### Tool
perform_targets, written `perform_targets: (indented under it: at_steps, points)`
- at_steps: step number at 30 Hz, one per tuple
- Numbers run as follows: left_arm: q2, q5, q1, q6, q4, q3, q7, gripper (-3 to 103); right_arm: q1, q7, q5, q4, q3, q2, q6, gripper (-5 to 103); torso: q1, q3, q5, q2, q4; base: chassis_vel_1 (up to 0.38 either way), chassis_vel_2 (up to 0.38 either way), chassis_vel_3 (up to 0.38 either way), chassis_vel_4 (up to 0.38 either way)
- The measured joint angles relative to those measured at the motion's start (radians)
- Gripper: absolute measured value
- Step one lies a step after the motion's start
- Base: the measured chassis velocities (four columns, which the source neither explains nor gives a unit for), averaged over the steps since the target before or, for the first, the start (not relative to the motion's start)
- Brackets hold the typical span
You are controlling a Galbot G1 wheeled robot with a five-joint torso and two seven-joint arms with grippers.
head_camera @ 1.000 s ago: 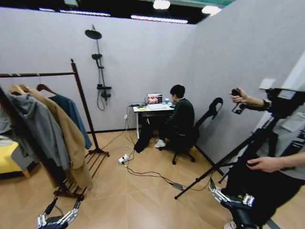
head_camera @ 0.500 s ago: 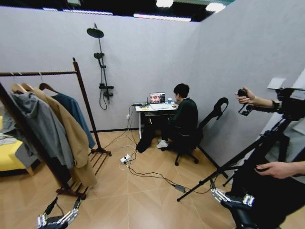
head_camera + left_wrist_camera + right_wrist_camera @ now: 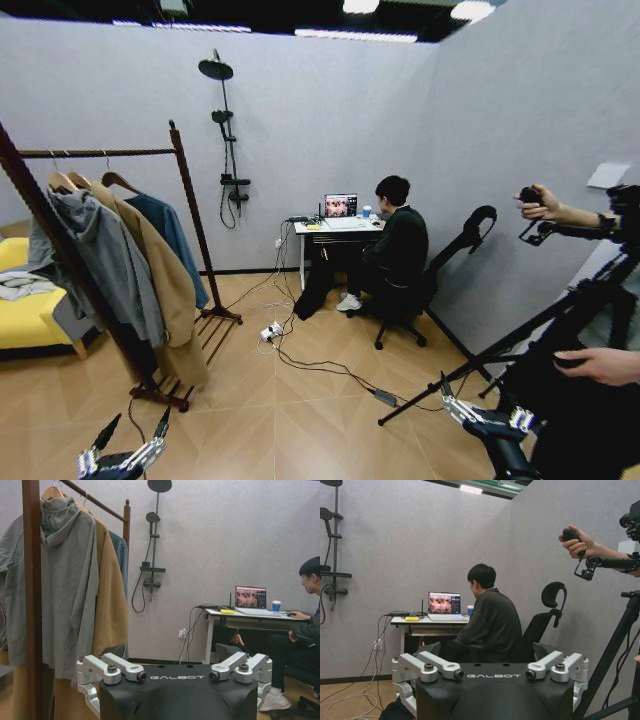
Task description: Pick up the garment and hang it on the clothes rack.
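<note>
1. Hanging on the rail of the clothes rack [image 3: 188, 215], the garment [image 3: 172, 240] is where I find it from the head view: a dark teal-blue top on a wooden hanger, farthest along the rail, next to the far post, with nothing gripping it.
2. From my head view the long tan coat [image 3: 165, 290] lies just in front of the garment and the grey hooded jacket [image 3: 105, 265] in front of that, all three pressed side by side on hangers.
3. My left wrist view shows the same row from low down: the grey jacket [image 3: 65, 580] fills the foreground, the tan coat [image 3: 111, 610] sits behind it, and only a thin blue strip of the garment [image 3: 121, 550] peeks out beside the far post.
4. I see the left gripper [image 3: 130, 438] low at the bottom of my head view, over bare floor in front of the rack's base, its fingers spread apart and holding nothing.
5. I see the right gripper [image 3: 480, 412] low on the other side, well apart from the rack, fingers also spread and empty.
6. My right wrist view looks away from the rack, toward a desk [image 3: 427, 621] with an open laptop [image 3: 444, 604], which the head view shows against the back wall past the black shower pole [image 3: 228, 140].
</note>
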Motion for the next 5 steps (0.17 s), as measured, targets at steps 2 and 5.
perform_targets:
  at_steps: [2, 5]
  points:
    - [0.000, 0.000, 0.000, 0.000, 0.000, 0.000, 0.000, 100, 0.000, 0.000, 0.000, 0.000, 0.000, 0.000, 0.000, 100, 0.000, 0.000, 0.0001, 0.000, 0.0002, 0.050, 0.087, -0.061, -0.053]
    - [0.000, 0.000, 0.000, 0.000, 0.000, 0.000, 0.000, 100, 0.000, 0.000, 0.000, 0.000, 0.000, 0.000, 0.000, 100, 0.000, 0.000, -0.0001, 0.001, 0.0001, 0.100, 0.088, -0.110, -0.092]
